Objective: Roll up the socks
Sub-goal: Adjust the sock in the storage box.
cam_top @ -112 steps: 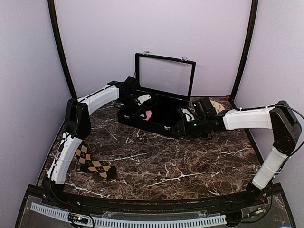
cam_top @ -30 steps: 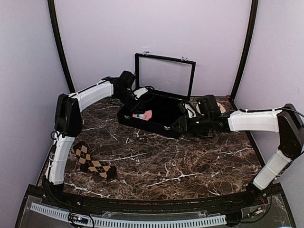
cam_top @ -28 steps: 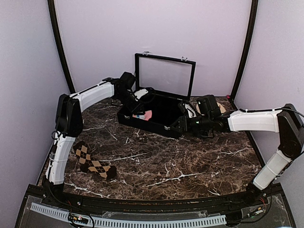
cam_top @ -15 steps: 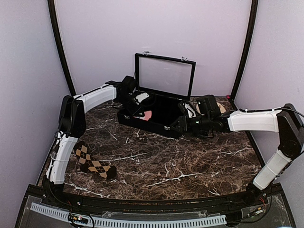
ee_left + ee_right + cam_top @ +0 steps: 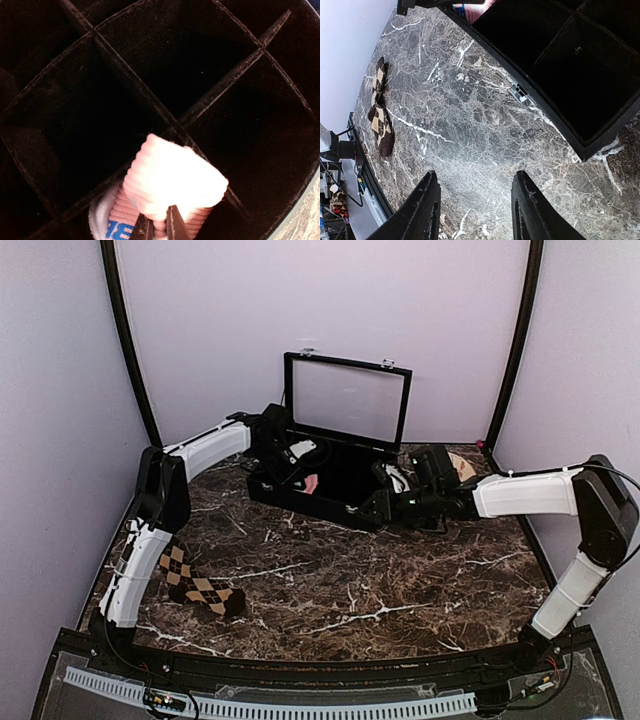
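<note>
The pink sock [image 5: 172, 185] is rolled up, with white and blue patches showing at its lower left. My left gripper [image 5: 159, 227] is shut on its ribbed fabric and holds it over the dividers of the black case [image 5: 125, 80]. In the top view the pink sock [image 5: 312, 483] shows at the case's near left part, by my left gripper [image 5: 298, 468]. The brown argyle sock [image 5: 200, 589] lies flat on the marble at the near left, also in the right wrist view [image 5: 380, 110]. My right gripper [image 5: 476, 210] is open and empty above bare marble beside the case's front right corner [image 5: 372, 512].
The black case [image 5: 352, 510] has an upright clear lid [image 5: 346, 400] and several velvet compartments. A tan object [image 5: 462, 466] lies behind my right arm at the back right. Purple walls and black posts close in the table.
My left gripper has closed on the pink sock over the case's compartments. My right arm has hardly moved.
</note>
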Robot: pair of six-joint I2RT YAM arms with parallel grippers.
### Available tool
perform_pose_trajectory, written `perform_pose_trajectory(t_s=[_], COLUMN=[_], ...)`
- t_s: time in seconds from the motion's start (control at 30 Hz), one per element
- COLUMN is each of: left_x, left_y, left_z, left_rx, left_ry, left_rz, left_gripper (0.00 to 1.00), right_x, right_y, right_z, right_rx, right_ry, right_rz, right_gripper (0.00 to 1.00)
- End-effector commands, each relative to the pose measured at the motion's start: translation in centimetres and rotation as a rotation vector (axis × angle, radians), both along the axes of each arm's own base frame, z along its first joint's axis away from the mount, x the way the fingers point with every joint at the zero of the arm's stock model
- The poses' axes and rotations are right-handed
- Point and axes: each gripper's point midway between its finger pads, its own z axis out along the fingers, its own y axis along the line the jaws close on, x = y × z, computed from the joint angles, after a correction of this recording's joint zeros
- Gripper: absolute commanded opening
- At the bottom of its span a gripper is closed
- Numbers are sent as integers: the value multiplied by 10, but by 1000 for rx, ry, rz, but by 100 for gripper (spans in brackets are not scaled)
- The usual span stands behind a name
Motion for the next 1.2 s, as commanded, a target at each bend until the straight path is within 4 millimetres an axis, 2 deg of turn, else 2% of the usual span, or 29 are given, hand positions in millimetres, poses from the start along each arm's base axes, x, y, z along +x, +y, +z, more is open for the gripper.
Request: perform_pose_trajectory(t_s=[0.0, 0.03, 0.1, 0.2, 0.37, 0.47, 0.53, 0.6, 0.7, 0.77, 0.9, 1.17], left_x=[-30, -32, -35, -39, -48, -51, -43, -36, -26, -24, -25, -24], left_y=[14, 13, 16, 18, 28, 29, 27, 22, 9, 2, -9, -12], left_z=[-57, -57, -72, -83, -97, -97, -85, -70, -31, -9, 21, 57], left_rx=[119, 118, 131, 156, 230, 245, 236, 199, 105, 46, -33, -89], left_ry=[164, 170, 203, 223, 243, 242, 214, 186, 122, 101, 83, 43], left_rz=[-16, -17, -13, -15, -16, -16, 9, 29, 41, 36, 26, 36], left_gripper=[0, 0, 0, 0, 0, 0, 4, 17, 40, 48, 51, 52], right_x=[7, 6, 7, 7, 7, 8, 8, 8, 6, 5, 2, 0], right_y=[10, 10, 11, 11, 12, 13, 14, 13, 11, 10, 6, 5], right_z=[8, 8, 6, 4, 2, 2, 5, 7, 9, 11, 15, 20], right_rx=[32, 33, 31, 30, 28, 33, 37, 36, 37, 39, 44, 53], right_ry=[-26, -26, -21, -17, -14, -11, -15, -20, -24, -30, -38, -50], right_rz=[13, 15, 15, 18, 20, 22, 23, 21, 20, 18, 12, 13], right_gripper=[45, 45, 45, 45, 45, 45, 45, 45, 45, 45, 45, 45])
